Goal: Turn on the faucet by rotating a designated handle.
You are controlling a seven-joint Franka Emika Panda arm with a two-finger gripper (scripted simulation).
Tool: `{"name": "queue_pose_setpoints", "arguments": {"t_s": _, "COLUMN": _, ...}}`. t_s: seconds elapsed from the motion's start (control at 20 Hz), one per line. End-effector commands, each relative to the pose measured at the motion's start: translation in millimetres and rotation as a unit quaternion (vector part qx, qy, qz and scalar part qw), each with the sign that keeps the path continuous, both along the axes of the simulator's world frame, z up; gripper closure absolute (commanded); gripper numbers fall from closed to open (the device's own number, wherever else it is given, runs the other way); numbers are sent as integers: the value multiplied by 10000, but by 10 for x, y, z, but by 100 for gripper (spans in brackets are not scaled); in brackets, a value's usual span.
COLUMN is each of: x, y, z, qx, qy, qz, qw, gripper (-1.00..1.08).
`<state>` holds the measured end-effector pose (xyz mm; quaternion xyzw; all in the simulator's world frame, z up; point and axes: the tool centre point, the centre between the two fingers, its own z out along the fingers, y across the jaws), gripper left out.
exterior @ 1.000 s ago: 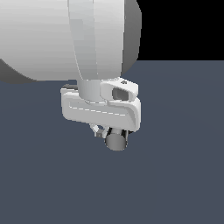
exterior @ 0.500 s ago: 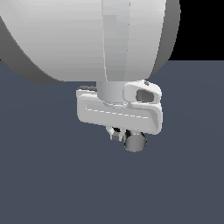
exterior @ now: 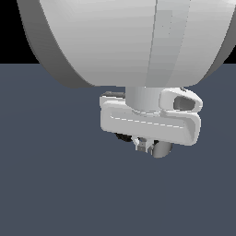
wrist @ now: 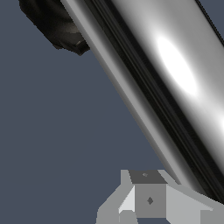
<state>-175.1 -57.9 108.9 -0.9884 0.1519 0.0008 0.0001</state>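
Jaws sit right against handle (wrist: 183,74); only one finger (wrist: 148,199) visible.

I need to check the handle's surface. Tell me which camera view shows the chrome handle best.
The wrist view: the handle fills the picture as a long glossy chrome cylinder crossing it diagonally. In the exterior view the gripper hides nearly all of it; the handle's grey rounded end peeks out beneath.

Heads up, you can barely see the faucet (exterior: 123,137) in the exterior view: the white arm and gripper (exterior: 144,145) body cover nearly all of it. Only the round end of the handle (exterior: 161,150) and a bit of the black base poke out below. The wrist view crops the handle (wrist: 175,74) at both ends and clips the black base (wrist: 54,24) at the edge. You can't tell whether the fingers (wrist: 148,199) are closed.
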Motion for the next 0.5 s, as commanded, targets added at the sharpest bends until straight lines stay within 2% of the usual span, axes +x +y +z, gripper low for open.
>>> {"name": "queue_pose_setpoints", "arguments": {"t_s": 0.0, "x": -38, "y": -214, "z": 2, "qx": -2, "qy": -8, "qz": -124, "qw": 9999, "gripper": 108}}
{"name": "queue_pose_setpoints", "arguments": {"t_s": 0.05, "x": -38, "y": -214, "z": 2, "qx": -2, "qy": -8, "qz": -124, "qw": 9999, "gripper": 108}}
{"name": "queue_pose_setpoints", "arguments": {"t_s": 0.1, "x": -19, "y": -83, "z": 0, "qx": 0, "qy": 1, "qz": -11, "qw": 10000, "gripper": 108}}
{"name": "queue_pose_setpoints", "arguments": {"t_s": 0.45, "x": 130, "y": -362, "z": 0, "qx": -1, "qy": 0, "qz": -31, "qw": 10000, "gripper": 108}}
